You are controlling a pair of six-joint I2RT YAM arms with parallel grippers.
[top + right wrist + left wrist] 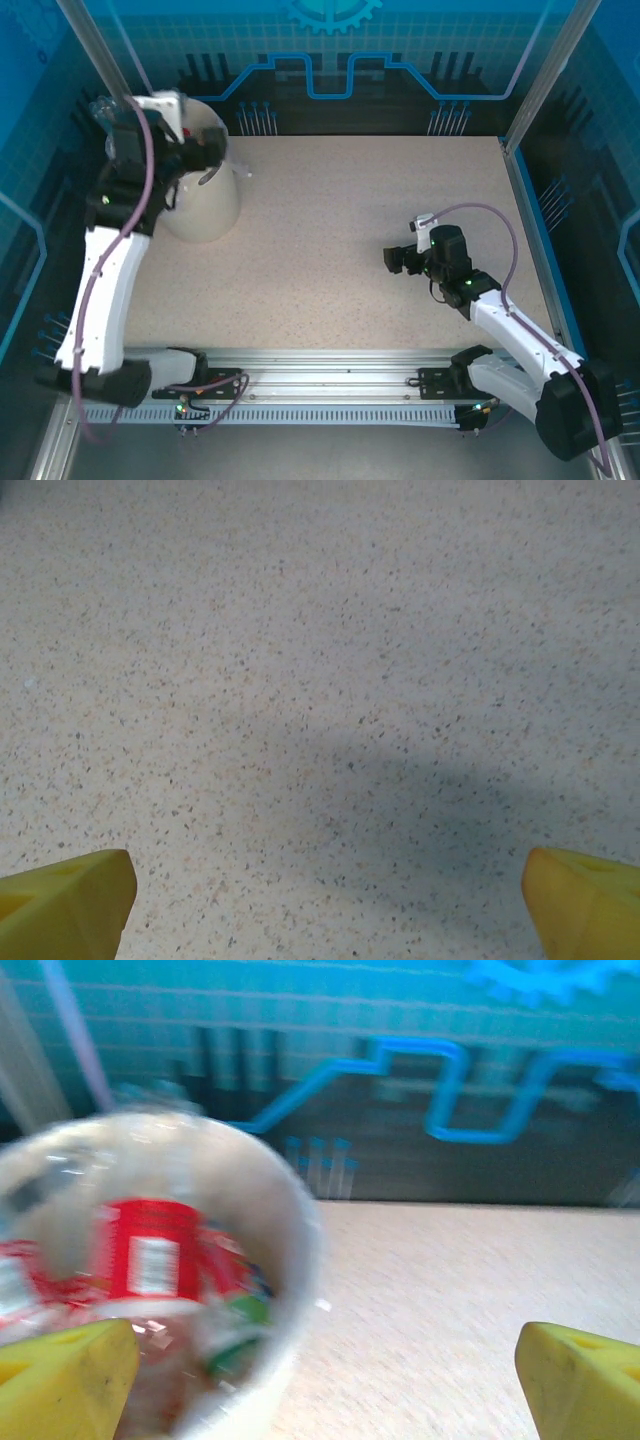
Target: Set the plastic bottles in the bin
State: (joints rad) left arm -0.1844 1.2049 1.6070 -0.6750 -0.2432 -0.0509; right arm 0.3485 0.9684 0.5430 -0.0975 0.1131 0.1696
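The beige speckled tabletop (320, 680) looks matt and finely grained. The round cream-white plastic bin (205, 215) is smooth and slightly glossy. Red-labelled clear plastic bottles (150, 1250) inside it glint. The silver metal rail (330, 365) looks brushed.

speckled beige tabletop (360, 230) | blue circuit-print walls (420, 50) | aluminium posts (548, 70)

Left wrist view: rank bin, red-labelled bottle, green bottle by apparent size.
1. bin
2. red-labelled bottle
3. green bottle, only a blurred sliver shows, so its true size is unsure.

The red-labelled bottle (150, 1250) in the bin (300, 1222) bears print too blurred to read
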